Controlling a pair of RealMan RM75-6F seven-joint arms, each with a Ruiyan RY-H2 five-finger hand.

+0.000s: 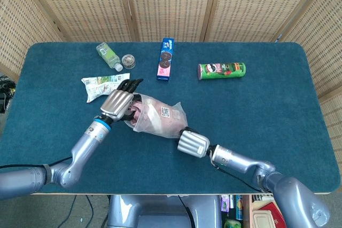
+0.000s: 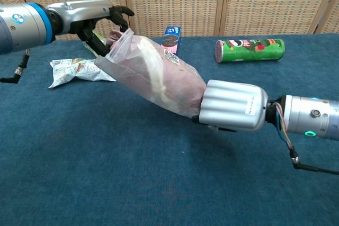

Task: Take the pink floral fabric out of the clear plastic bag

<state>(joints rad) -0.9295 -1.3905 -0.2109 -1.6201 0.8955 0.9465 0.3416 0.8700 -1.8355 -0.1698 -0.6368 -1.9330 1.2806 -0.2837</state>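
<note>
The right hand [image 2: 233,105] is gripping the closed end of the clear plastic bag [image 2: 159,75]. The left hand [image 2: 87,14], fingers [image 2: 117,10] curled, is seemingly pinching the pink floral fabric [image 2: 115,37] at its mouth, near the white snack wrapper.

Pringles face logo showed on the green can [image 2: 250,49], a QR code sticker on the clear plastic bag [image 1: 165,112], no words legible elsewhere

fabric [image 2: 114,38] in bag [image 1: 158,119], bag between robot hands — left [image 1: 116,104], right [image 1: 193,143]
</note>
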